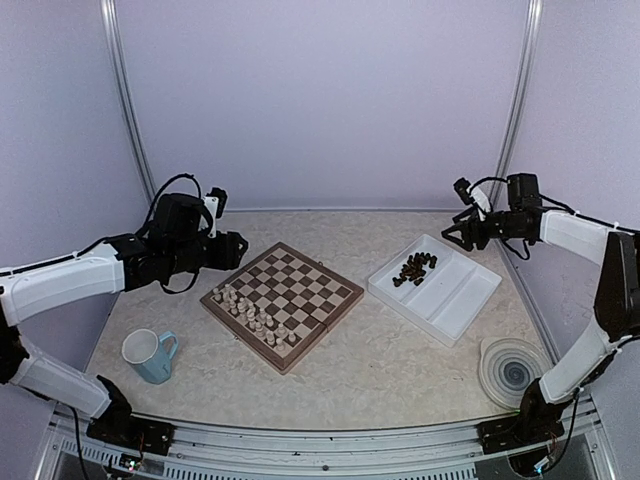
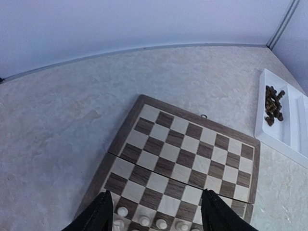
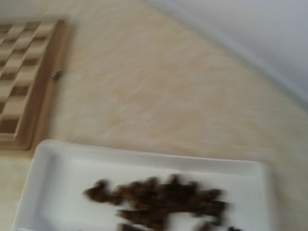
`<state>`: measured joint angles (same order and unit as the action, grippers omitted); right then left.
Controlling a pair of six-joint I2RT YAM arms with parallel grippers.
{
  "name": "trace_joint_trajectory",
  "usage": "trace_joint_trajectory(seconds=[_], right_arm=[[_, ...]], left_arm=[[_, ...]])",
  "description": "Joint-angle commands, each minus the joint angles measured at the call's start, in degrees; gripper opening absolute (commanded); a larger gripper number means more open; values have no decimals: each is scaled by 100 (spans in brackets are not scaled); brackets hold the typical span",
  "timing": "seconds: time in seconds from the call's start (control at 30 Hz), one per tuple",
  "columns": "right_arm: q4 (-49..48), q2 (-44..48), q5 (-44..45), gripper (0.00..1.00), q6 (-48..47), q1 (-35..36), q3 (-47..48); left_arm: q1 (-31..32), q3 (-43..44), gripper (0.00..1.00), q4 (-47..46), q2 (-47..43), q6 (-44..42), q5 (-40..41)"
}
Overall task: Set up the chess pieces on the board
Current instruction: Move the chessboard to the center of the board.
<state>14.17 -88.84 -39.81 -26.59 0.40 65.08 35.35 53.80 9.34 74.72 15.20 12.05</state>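
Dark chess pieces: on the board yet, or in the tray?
In the white tray: the dark pieces lie heaped there, beside the board, which carries only pale pieces.

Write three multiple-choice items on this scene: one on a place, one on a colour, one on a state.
1. Where are the dark pieces?
A. on the board
B. in the tray
C. in the mug

2. What colour is the mug?
A. red
B. black
C. light blue

3. How do the left jaws stand?
A. open and empty
B. shut on a pawn
C. shut on the mug

Key:
1 B: they lie heaped in the white tray.
2 C: its wall is pale blue.
3 A: the left wrist view shows the fingers apart with nothing between them.
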Motion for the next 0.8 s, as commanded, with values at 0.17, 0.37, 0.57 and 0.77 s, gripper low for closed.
trace_joint_trajectory(seconds=[0.17, 0.37, 0.57, 0.77], right_arm=[[960, -1114, 162, 55, -1508, 1460, 532], [1071, -2082, 510, 54, -1362, 1982, 1528], [1110, -3189, 1195, 38, -616, 2418, 2971], [1437, -4060, 1376, 32, -196, 2588, 4069]], left_arm=[[860, -558, 44, 1594, -463, 1230, 126], [876, -626, 17, 2469, -645, 1687, 158], [150, -844, 1, 2459, -448, 1924, -92], [-971, -837, 1, 1760, -169, 1624, -543]])
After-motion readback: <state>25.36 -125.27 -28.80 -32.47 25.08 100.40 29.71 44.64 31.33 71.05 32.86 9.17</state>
